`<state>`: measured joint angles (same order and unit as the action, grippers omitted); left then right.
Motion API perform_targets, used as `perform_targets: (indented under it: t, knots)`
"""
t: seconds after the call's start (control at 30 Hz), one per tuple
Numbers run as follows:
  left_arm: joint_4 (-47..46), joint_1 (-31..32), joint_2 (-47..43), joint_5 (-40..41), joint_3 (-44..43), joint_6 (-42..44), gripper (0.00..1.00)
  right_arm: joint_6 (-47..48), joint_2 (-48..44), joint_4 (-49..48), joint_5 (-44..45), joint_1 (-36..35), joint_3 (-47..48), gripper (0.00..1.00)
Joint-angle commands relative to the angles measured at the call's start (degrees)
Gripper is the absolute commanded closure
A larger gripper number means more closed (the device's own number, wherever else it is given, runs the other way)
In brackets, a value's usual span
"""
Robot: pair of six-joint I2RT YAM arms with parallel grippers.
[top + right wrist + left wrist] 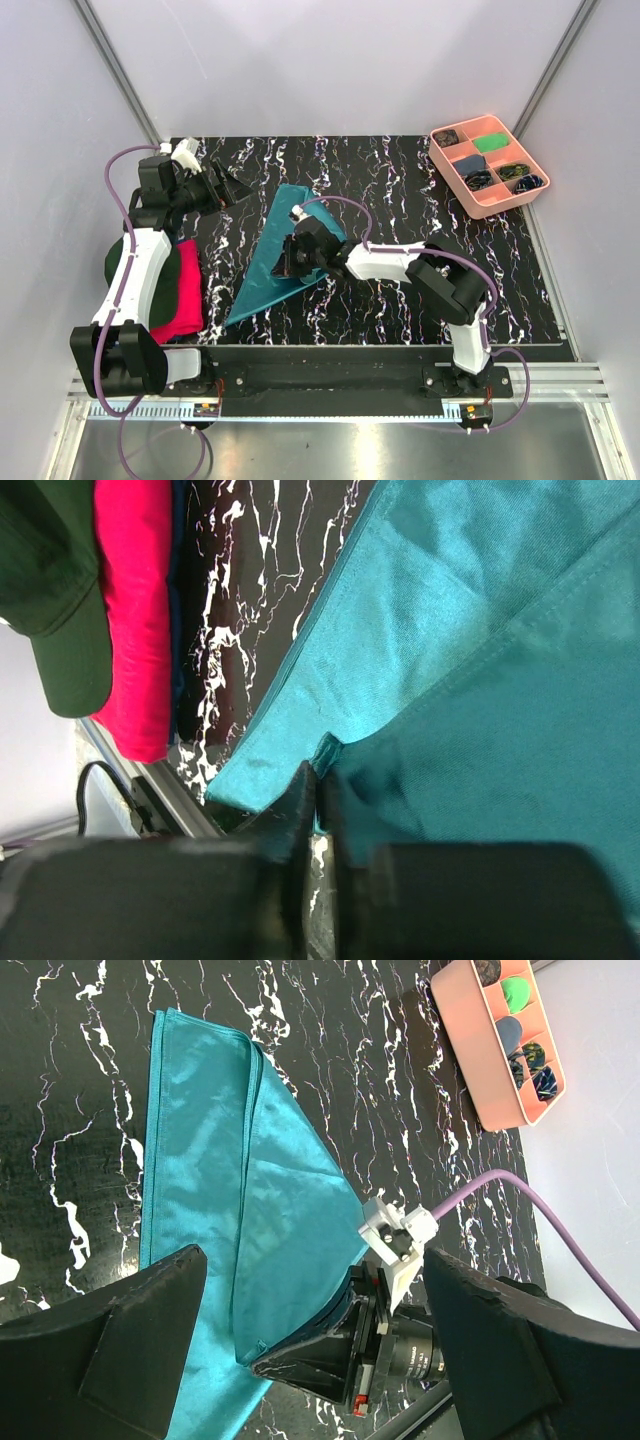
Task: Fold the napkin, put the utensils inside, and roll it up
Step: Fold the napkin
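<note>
1. The napkin [260,268] lies folded into a long triangle mid-tabletop [400,200].
2. The right pincer [318,776] is clamped on the napkin's near edge (a small pleat sits between its fingers).
3. The left pincer [238,187] hangs spread apart, holding nothing, near the napkin's far corner.
4. A pink-red cloth [135,610] and a green cap [60,630] lie at the left.

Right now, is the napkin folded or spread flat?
Folded. The napkin lies as a triangle, with a second layer's hemmed edge showing over the lower one. The right gripper is shut on its edge.
</note>
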<state>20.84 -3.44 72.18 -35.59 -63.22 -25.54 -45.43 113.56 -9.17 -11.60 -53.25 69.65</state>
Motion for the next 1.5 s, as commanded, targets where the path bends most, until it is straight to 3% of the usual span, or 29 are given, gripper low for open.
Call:
perform_targets:
  t: [0.0,0.1,0.33,0.47,0.57,0.67,0.9,1.1,1.47]
  knots:
    - [-3.26,0.10,-1.08,-1.76,0.03,-0.12,0.08,1.48,-1.32,-0.77,0.26,-0.97,0.84,0.76]
    - [-3.35,0.01,-1.08,-1.67,0.03,-0.04,0.08,3.84,-3.34,-0.15,-0.18,-1.15,-0.04,0.56]
    - [-3.26,0.10,-0.99,-0.27,0.47,0.14,0.08,13.16,-12.56,2.48,0.34,-1.32,-3.99,0.42]
    - [-3.26,0.10,-0.99,1.57,1.17,0.49,0.08,18.53,-17.83,9.24,11.29,-0.63,-4.61,0.29]
    - [-3.35,0.28,-0.47,2.63,1.78,0.67,0.08,21.87,-19.33,15.05,12.48,4.19,-5.22,0.28]
    - [-3.18,0.28,0.59,2.37,1.79,0.58,0.08,23.36,-18.47,15.50,3.20,13.77,-6.36,0.30]
    - [-2.91,0.37,1.38,3.51,1.87,1.02,0.08,26.36,-13.02,15.85,-9.31,27.40,-6.72,0.35]
    - [-2.74,0.37,1.91,3.25,1.70,1.02,0.08,28.20,-7.31,15.85,-16.44,32.24,-5.75,0.37]
    - [-2.82,0.37,1.56,2.28,1.43,0.84,0.08,29.52,1.58,15.85,-26.19,33.92,-2.67,0.47]
